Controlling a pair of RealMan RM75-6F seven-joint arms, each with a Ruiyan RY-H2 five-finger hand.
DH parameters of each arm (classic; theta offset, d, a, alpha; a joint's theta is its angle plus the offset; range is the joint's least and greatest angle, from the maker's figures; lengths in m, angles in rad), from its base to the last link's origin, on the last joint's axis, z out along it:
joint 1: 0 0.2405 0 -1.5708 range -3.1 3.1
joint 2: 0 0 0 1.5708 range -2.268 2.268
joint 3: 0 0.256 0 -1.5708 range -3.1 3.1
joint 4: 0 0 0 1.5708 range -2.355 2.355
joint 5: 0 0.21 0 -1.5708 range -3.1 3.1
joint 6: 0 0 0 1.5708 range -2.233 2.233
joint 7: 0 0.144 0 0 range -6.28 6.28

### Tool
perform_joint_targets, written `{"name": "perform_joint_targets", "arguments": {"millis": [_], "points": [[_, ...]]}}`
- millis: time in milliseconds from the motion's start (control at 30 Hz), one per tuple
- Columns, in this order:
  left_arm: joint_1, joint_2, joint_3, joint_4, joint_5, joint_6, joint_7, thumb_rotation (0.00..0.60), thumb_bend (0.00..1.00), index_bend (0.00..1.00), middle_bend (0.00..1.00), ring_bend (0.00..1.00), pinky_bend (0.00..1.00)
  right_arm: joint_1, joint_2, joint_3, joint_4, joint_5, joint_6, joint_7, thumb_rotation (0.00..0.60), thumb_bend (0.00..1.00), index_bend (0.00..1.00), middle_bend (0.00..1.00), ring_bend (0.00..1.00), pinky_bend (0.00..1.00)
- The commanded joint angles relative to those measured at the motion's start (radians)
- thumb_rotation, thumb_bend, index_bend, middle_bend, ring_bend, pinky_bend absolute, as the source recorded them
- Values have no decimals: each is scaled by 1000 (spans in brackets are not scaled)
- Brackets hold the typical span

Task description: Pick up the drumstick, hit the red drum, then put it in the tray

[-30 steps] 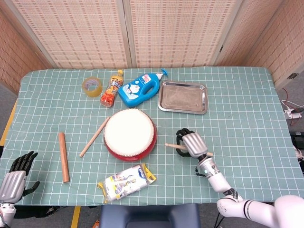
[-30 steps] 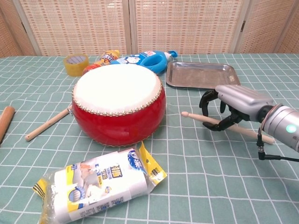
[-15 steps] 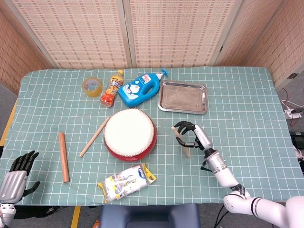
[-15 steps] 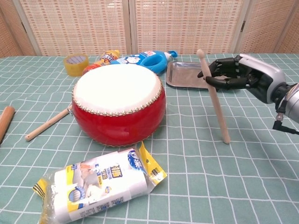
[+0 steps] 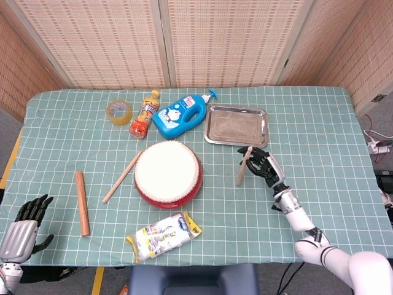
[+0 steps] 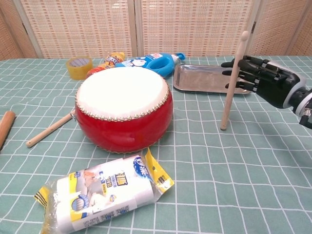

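My right hand point(image 5: 265, 165) grips a wooden drumstick point(image 5: 241, 174) near its upper end and holds it almost upright. In the chest view the right hand point(image 6: 265, 80) holds the drumstick point(image 6: 228, 105) with its lower tip just above the cloth, right of the red drum point(image 6: 124, 109). The red drum point(image 5: 167, 174) with its white skin stands at the table's middle. The steel tray point(image 5: 236, 126) lies just beyond the hand, and the tray point(image 6: 204, 78) holds nothing. My left hand point(image 5: 23, 222) hangs at the near left corner, fingers apart, holding nothing.
A second stick point(image 5: 121, 178) lies left of the drum, and a thick wooden rod point(image 5: 81, 203) further left. Tape roll point(image 5: 119, 111), orange bottle point(image 5: 143, 115) and blue bottle point(image 5: 181, 114) stand behind the drum. A tissue pack point(image 5: 163, 235) lies at the front edge.
My right hand has lifted the drumstick off the cloth, turned it from lying flat to nearly upright, and carried it away from me toward the tray. The left hand stayed put.
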Motion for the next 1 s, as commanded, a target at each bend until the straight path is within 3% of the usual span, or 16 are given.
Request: {"name": "perform_joint_targets", "arguments": {"millis": [33,333,1000], "points": [[0,1,0,0,-2,-1,1,600,228,0,0,0,0,16,-59,-20,91,-16,12,87,559,490,430,322,240,389],[-1,-2,2,3,0,-4,0,600,227,0,0,0,0,14,-97,-49,192,-20,16,201,540,490,377,322,241,382],[1,-12,9,31,0,-11,-28,600,227,0,0,0,0,2,-156,-120,259,-53,34,227,540,490,395,329,294,412]]}}
